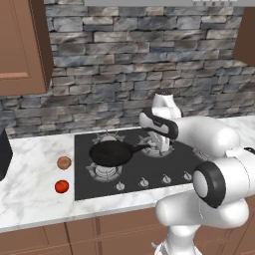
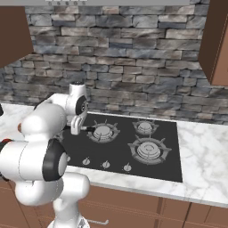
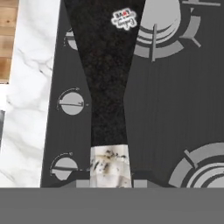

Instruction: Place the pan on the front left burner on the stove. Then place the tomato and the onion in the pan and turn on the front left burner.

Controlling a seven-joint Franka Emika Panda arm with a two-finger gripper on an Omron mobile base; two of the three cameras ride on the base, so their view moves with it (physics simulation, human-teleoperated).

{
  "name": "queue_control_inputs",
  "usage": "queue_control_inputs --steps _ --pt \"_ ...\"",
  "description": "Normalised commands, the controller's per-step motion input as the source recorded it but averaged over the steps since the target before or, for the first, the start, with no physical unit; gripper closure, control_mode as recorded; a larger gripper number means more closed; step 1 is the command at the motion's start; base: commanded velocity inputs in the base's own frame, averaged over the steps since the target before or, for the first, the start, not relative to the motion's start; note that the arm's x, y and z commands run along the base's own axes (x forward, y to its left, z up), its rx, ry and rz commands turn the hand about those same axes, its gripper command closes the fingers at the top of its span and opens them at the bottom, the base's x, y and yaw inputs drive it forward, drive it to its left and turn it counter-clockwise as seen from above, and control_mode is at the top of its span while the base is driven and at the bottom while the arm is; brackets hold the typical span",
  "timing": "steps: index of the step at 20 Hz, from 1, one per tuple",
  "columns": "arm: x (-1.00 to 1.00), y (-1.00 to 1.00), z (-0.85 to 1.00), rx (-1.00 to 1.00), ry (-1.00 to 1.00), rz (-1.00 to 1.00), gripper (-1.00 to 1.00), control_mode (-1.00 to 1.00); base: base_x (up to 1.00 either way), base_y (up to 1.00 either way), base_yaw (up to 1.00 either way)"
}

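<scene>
Pan (image 1: 110, 153) sits over the front left burner (image 1: 105, 172) of the stove (image 1: 174, 162); the gripper (image 3: 110, 177) is clamped on the grey tip of the long handle, behind the row of knobs (image 3: 71, 103). Tomato (image 1: 62, 186) and onion (image 1: 63, 162) lie well apart from the pan on the bench (image 1: 35, 184), left of the cooktop. Judgement: check the pan rests level and centred on the grate, then release the handle gently and lift straight up so it doesn't swing.
</scene>
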Motion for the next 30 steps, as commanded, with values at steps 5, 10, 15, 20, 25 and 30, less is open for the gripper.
queue_control_inputs --steps 5,10,15,20,25,30 --pt "0.00 0.00 -0.17 0.00 -0.01 0.00 1.00 -1.00 0.00 0.00 0.00" --pt "0.00 0.00 -0.11 0.00 -0.05 0.00 1.00 -1.00 0.00 0.00 0.00" --pt "0.00 0.00 -0.06 0.00 -0.08 0.00 1.00 -1.00 0.00 0.00 0.00" --pt "0.00 0.00 -0.17 0.00 -0.03 0.00 1.00 -1.00 0.00 0.00 0.00" --pt "0.00 0.00 -0.14 0.00 0.00 0.00 1.00 -1.00 0.00 0.00 0.00" --pt "0.00 0.00 -0.12 0.00 0.00 0.00 1.00 -1.00 0.00 0.00 0.00"
